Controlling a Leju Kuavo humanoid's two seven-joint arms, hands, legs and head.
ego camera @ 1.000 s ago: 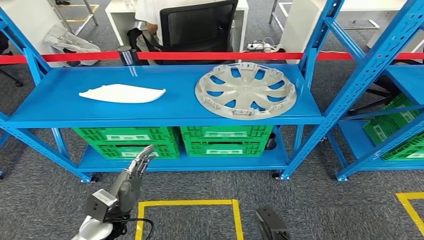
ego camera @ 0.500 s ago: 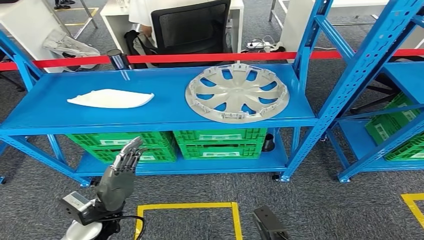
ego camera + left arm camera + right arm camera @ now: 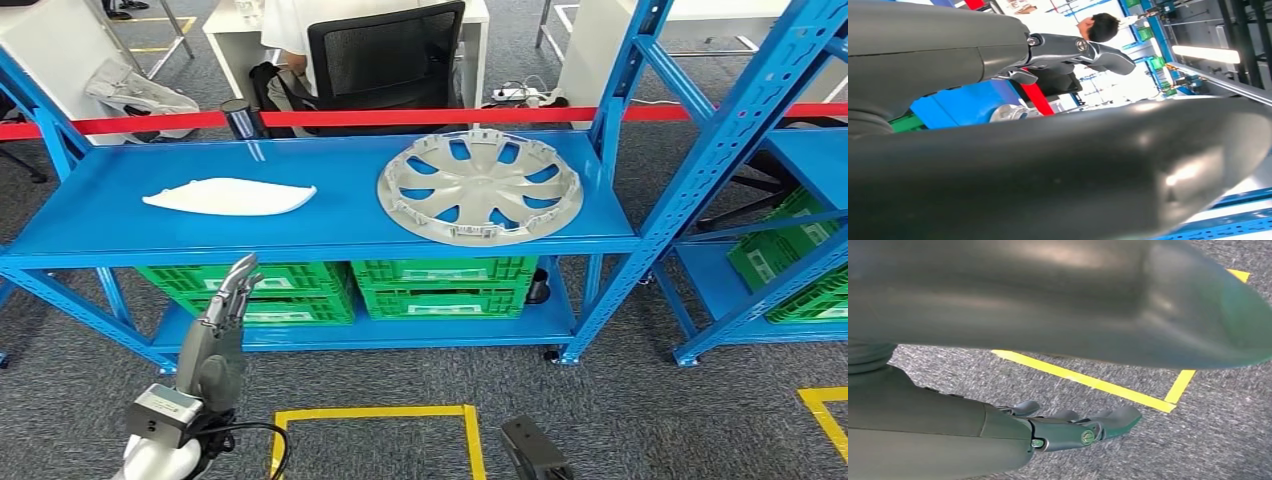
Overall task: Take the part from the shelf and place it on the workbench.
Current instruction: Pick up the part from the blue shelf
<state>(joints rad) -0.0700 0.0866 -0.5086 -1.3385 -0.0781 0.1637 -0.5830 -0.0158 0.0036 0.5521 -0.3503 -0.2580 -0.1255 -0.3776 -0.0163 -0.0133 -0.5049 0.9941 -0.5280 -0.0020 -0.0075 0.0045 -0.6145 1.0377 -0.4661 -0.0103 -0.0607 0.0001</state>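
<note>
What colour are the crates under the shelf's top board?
Green, with pale labels on their fronts. The crates sit on the lower blue shelf; the head view shows them best.

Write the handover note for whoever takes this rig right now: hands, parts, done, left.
Left hand: raised in front of the shelf, fingers straight, holding nothing.
Right hand: hanging low over the carpet by the yellow floor tape, holding nothing.
Parts: white panel and grey wheel cover both lie on the top shelf, untouched.
Done: nothing picked.
Left: reach up, grasp a part, carry it to the workbench.
</note>
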